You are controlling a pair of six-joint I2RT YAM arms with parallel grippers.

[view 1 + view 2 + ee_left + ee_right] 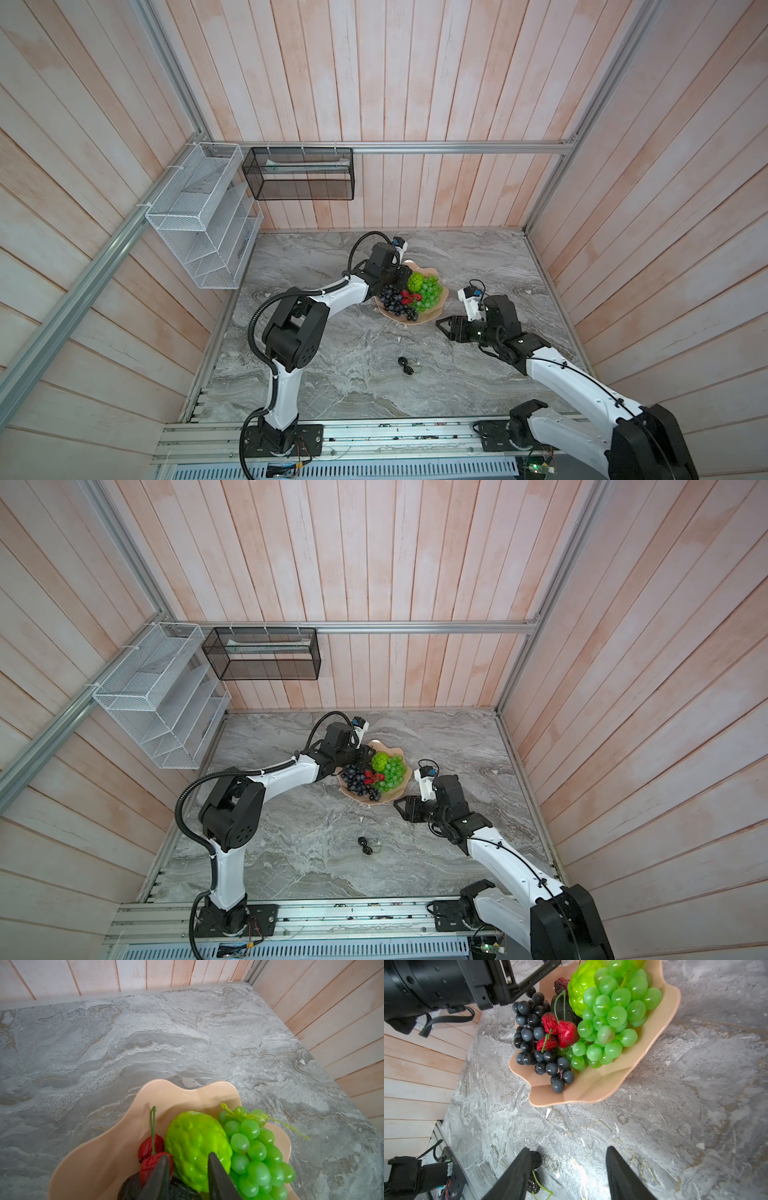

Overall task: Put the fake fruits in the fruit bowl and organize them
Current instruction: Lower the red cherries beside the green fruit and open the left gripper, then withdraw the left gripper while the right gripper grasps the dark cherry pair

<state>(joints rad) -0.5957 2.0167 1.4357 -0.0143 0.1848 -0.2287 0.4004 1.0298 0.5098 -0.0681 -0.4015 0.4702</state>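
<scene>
The shallow glossy peach-pink fruit bowl (pixel 432 319) with a wavy rim sits toward the back middle of the grey marble-patterned worktop (pixel 324 386). In it lie the dark purple grape bunch (pixel 392 300) on the left and the translucent green grape bunch (pixel 430 293) on the right. The bright green knobbly round fruit (pixel 415 281) lies behind them, and the red stemmed cherries (pixel 410 296) are in the middle.

The left gripper (pixel 189 1156) hangs over the bowl's back left part, its fingers parted with nothing between them. Under them is a dark bumpy shape (pixel 128 1188) — likely the black avocado, though it is mostly hidden.

The right gripper (pixel 568 1150) hovers over the worktop near the bowl's front right rim, fingers spread wide and empty.

A pair of small black stemmed berries (pixel 406 365) lies on the worktop well in front of the bowl — outside it.
</scene>
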